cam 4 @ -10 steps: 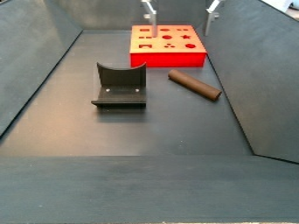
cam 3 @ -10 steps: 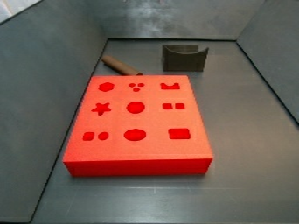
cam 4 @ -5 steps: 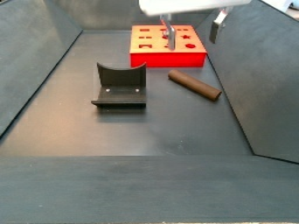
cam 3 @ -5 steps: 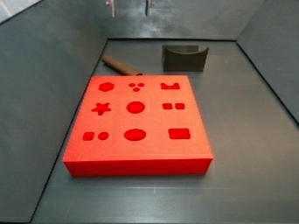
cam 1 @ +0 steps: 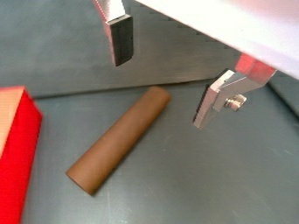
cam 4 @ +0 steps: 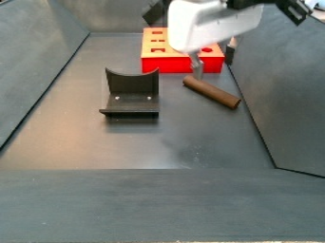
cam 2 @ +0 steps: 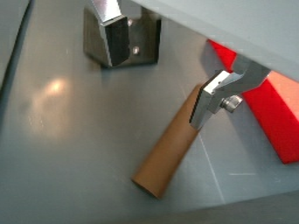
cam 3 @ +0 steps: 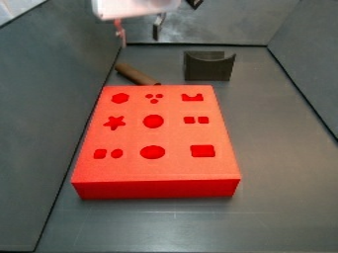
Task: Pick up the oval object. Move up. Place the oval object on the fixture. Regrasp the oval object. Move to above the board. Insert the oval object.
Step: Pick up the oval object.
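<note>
Brown oval object flat on floor in wrist view, gripper above it, fingers spread wide, nothing between them. Side view: peg beside board, fixture empty, well apart. Looks like pick step barely started, everything left. Count: one peg, one fixture, one board.

I see my end effector hanging above the oval object with its fingers spread wide and bare floor on both sides of the peg. The board lies close on one side. The fixture stands apart from it, out of the way.
</note>
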Available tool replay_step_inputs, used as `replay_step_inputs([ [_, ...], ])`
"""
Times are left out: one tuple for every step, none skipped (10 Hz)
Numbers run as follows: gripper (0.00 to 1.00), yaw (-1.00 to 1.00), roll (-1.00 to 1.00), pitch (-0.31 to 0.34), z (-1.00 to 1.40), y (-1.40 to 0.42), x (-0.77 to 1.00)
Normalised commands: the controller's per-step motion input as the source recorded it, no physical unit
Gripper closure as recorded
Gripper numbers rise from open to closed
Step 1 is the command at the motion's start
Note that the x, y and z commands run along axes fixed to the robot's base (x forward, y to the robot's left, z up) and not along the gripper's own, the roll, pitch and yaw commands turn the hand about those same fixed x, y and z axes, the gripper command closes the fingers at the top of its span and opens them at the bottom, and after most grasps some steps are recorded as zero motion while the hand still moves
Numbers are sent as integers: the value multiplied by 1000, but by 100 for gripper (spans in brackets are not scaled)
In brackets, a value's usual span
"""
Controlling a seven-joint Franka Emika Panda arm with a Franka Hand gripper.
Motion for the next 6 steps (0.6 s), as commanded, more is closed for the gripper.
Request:
replay_step_inputs([
  [0,534,109,-126,-686,-437,-406],
  [0,291,117,-117,-637,-366,-257],
  [0,69,164,-127,-623,-251,-266],
  [0,0,184,-106,-557,-169,-189],
  [0,-54,194,0,-494,0,0],
  [0,-149,160,16,-474,0,209],
])
